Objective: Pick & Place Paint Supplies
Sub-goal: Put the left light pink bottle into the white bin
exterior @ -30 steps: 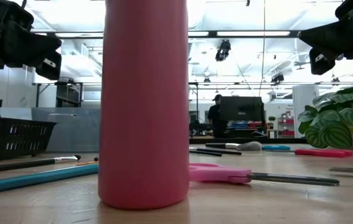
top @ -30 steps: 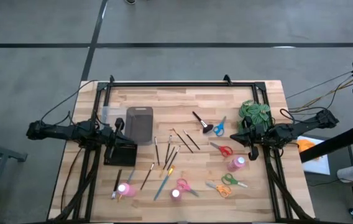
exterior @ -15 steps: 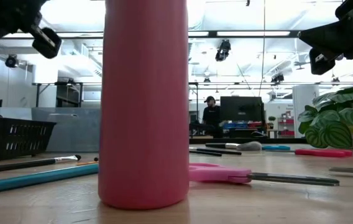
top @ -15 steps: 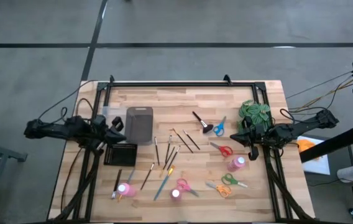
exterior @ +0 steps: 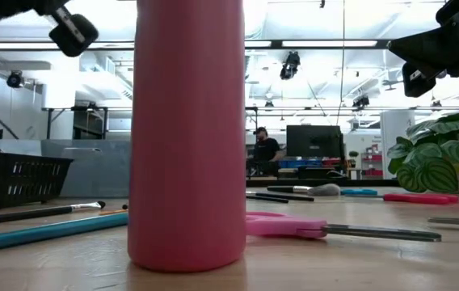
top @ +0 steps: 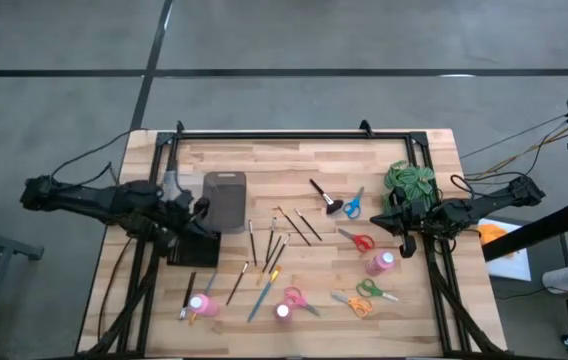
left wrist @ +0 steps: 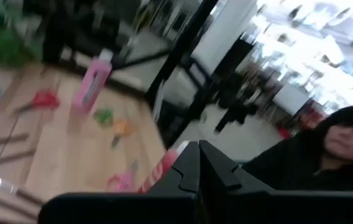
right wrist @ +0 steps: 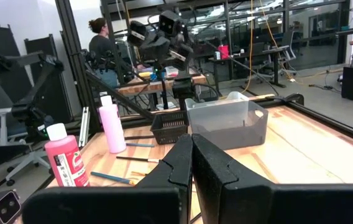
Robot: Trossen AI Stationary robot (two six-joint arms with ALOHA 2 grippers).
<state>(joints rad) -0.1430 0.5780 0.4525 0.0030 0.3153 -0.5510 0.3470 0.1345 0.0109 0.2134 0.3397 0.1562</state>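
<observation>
Several thin paintbrushes (top: 274,240) lie loose on the middle of the wooden table, with a stubby black brush (top: 324,196) farther back. Three pink bottles with white caps stand upright: near left (top: 197,303), near middle (top: 284,311), right (top: 384,262). The near middle bottle fills the low view (exterior: 189,133). My left gripper (top: 201,207) hovers shut above the table's left side, over the black basket (top: 194,247) and beside the grey bin (top: 224,198); it holds nothing (left wrist: 198,165). My right gripper (top: 382,213) hangs shut and empty (right wrist: 191,155) at the right, beside the plant.
Scissors lie among the supplies: blue (top: 352,203), red (top: 357,240), pink (top: 294,297), green and orange (top: 364,295). A green leafy plant (top: 411,183) stands at the right rear. A black frame rims the table's far edge (top: 274,134). A person (left wrist: 341,143) sits beyond the table.
My left gripper has risen well above the table, staying shut and empty, and has edged slightly toward the table's middle. In the low view it climbs toward the picture's top. Nothing on the table has moved.
</observation>
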